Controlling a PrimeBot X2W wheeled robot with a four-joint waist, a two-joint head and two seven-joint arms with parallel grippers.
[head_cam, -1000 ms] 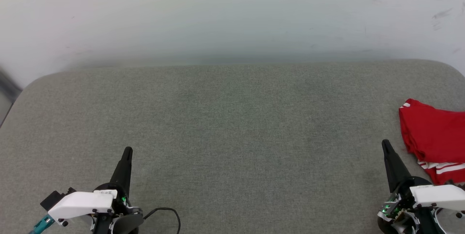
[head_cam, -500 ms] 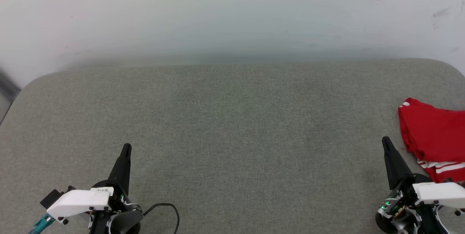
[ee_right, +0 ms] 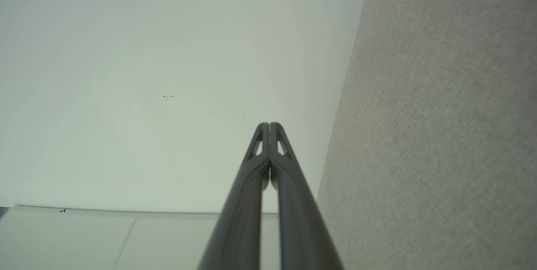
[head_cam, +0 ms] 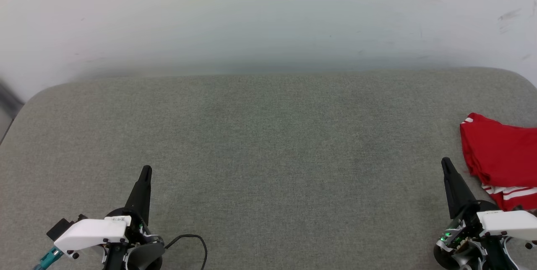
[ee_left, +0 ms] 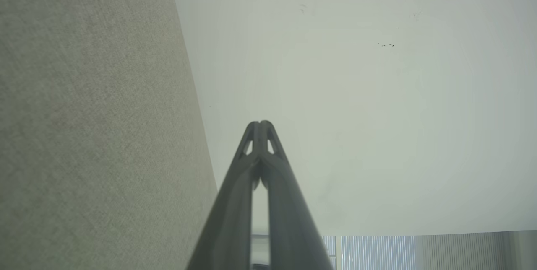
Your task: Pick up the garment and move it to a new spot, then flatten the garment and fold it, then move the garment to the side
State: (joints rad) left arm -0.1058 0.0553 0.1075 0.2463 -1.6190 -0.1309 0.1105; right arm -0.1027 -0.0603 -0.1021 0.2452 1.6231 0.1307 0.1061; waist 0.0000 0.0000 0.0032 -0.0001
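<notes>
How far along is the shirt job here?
Seemingly done: the red shirt lies in a compact layered bundle at the right edge of the grey cushion. In hand: nothing; left claw and right claw are shut and empty. Left: nothing obvious, though the shirt runs past the frame.

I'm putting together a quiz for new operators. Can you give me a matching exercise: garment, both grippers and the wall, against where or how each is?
1 garment
2 left gripper
3 right gripper
4 wall

A shut, lower left of the head view
B pale, behind the grey surface
C red, lying at the right edge
D shut, just left of the red cloth

Pairs: 1-C, 2-A, 3-D, 4-B
</notes>
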